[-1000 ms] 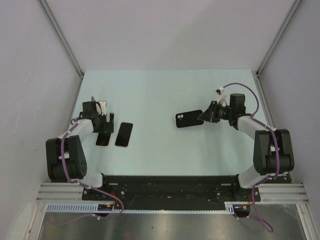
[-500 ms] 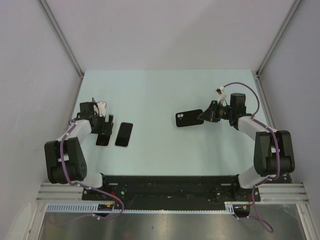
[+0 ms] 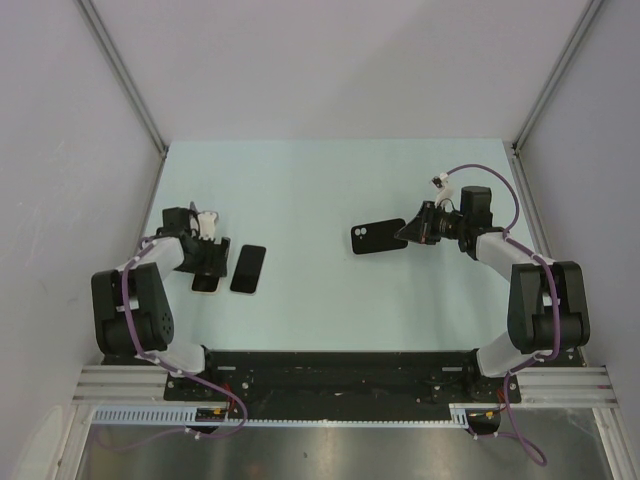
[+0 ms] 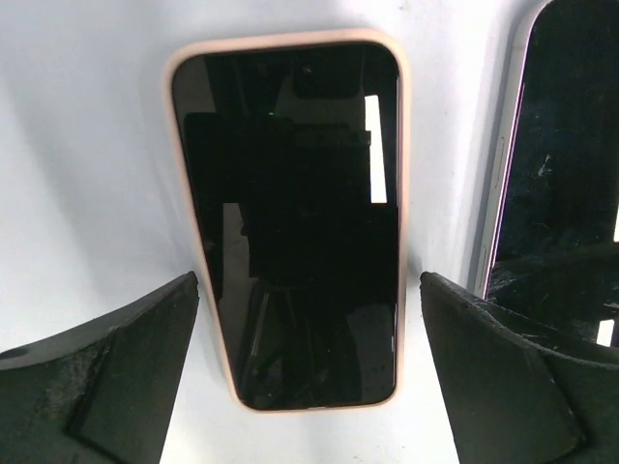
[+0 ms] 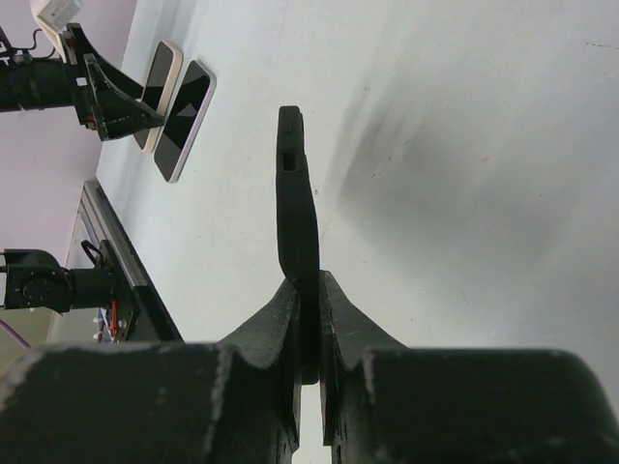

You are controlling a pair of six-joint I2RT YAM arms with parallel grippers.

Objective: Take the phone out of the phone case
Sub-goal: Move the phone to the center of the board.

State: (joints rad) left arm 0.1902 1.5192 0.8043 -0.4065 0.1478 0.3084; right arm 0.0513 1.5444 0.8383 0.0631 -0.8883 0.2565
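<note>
A phone in a pale pink case (image 4: 290, 222) lies face up on the table, at the left in the top view (image 3: 206, 282). My left gripper (image 4: 308, 282) is open and low over its near end, one finger on each side, not touching it (image 3: 207, 258). A second phone (image 3: 248, 269) with a light edge lies just right of it (image 4: 561, 164). My right gripper (image 3: 408, 232) is shut on the end of a thin black phone case (image 3: 375, 239). The right wrist view shows that case edge-on (image 5: 296, 193) between the closed fingers (image 5: 309, 290), held above the table.
The pale green table (image 3: 320, 190) is walled by grey panels on three sides. A black rail (image 3: 340, 365) with both arm bases runs along the near edge. The two phones and the left gripper (image 5: 111, 97) also show far off in the right wrist view.
My left gripper has shifted a little toward the near edge, further over the pink-cased phone. The right arm and the black case have not moved.
</note>
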